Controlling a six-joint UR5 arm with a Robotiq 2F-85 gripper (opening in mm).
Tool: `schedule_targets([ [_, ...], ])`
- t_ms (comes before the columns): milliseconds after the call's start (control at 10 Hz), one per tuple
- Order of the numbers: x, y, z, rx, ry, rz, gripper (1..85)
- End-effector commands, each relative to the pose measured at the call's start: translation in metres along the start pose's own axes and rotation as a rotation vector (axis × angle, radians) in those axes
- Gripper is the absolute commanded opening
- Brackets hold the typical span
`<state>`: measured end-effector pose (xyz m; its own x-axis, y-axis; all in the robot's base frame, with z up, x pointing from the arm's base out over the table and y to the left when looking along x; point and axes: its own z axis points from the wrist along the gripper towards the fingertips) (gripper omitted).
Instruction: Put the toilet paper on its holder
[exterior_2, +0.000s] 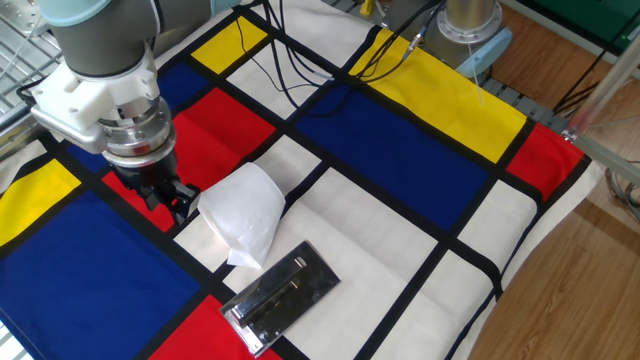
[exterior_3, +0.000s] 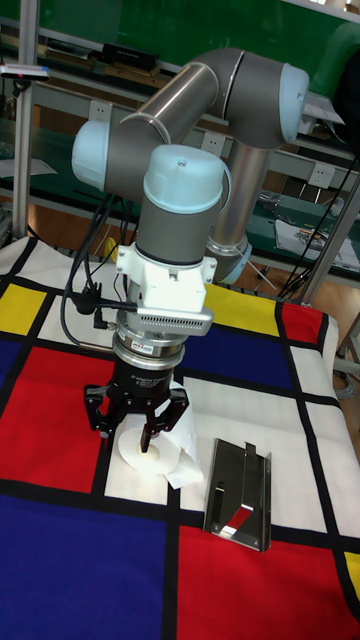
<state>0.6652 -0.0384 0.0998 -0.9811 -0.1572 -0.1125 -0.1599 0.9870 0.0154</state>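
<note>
The toilet paper (exterior_2: 245, 210) lies on its side on a white square of the chequered cloth, with a loose sheet trailing toward the holder. In the tall fixed view the toilet paper (exterior_3: 182, 452) shows its hollow end behind the fingers. The holder (exterior_2: 282, 295) is a shiny chrome plate with a slim bar, lying flat just in front of the roll; it appears as the holder (exterior_3: 240, 490) to the roll's right. My gripper (exterior_2: 168, 195) points down at the roll's left end, low over the cloth. The gripper (exterior_3: 140, 425) is open, fingers spread wide, holding nothing.
Black cables (exterior_2: 290, 60) run across the far yellow and blue squares. A metal post on a pale blue base (exterior_2: 470, 35) stands at the back. The cloth's right edge (exterior_2: 520, 260) drops to a wooden floor. A wire rack (exterior_2: 15, 50) stands at the far left.
</note>
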Motion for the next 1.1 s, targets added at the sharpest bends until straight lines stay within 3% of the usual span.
schedule_targets([
  [0, 0.004, 0.006, -0.015, -0.012, 0.009, 0.005, 47.7],
  [300, 0.012, 0.021, -0.034, -0.008, 0.016, 0.021, 48.0],
  [800, 0.014, 0.033, -0.033, -0.004, -0.005, 0.045, 48.0],
  [1000, 0.016, 0.029, -0.033, 0.012, 0.006, -0.033, 49.3],
])
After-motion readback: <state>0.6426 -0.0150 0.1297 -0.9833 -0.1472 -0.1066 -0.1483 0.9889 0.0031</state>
